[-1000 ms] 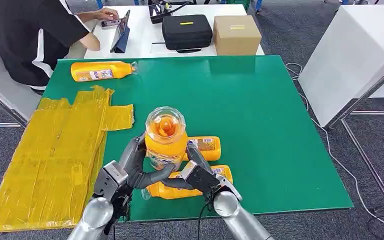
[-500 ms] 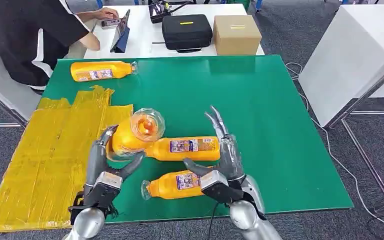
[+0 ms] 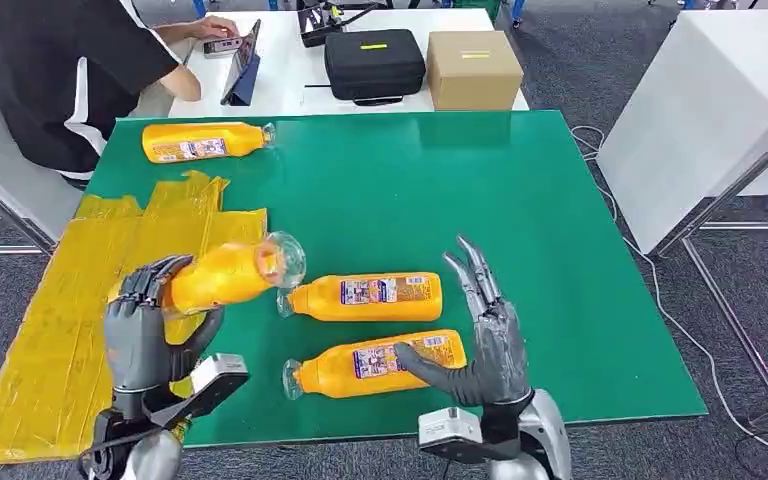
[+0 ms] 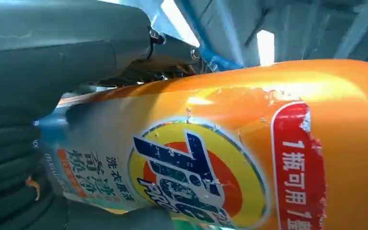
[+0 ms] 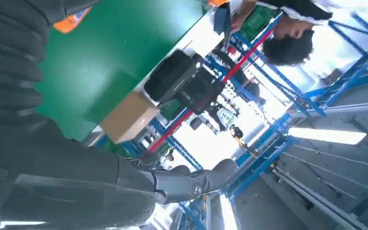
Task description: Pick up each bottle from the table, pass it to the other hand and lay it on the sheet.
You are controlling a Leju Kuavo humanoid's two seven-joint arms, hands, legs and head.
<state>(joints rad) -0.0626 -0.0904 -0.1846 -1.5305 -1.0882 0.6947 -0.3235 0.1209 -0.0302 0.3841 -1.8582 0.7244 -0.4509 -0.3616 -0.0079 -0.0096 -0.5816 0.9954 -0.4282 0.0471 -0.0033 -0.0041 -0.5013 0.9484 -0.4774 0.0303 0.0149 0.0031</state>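
Now my left hand (image 3: 145, 325) alone grips the bottle (image 3: 222, 275), carried toward nine o'clock over the yellow sheet (image 3: 80, 300); my right hand (image 3: 485, 340) has released, fingers spread. Handover done; laying remains.

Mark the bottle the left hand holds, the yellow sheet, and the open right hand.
held bottle (image 3: 222, 276), head view, its orange body.
yellow sheet (image 3: 65, 300), head view, its bare middle.
right hand (image 3: 488, 345), head view, its palm.

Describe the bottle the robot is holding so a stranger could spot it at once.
Start at the green table, then its left edge where the yellow sheet lies. Above that edge, the left robot hand holds an orange bottle; it alone is off the table.
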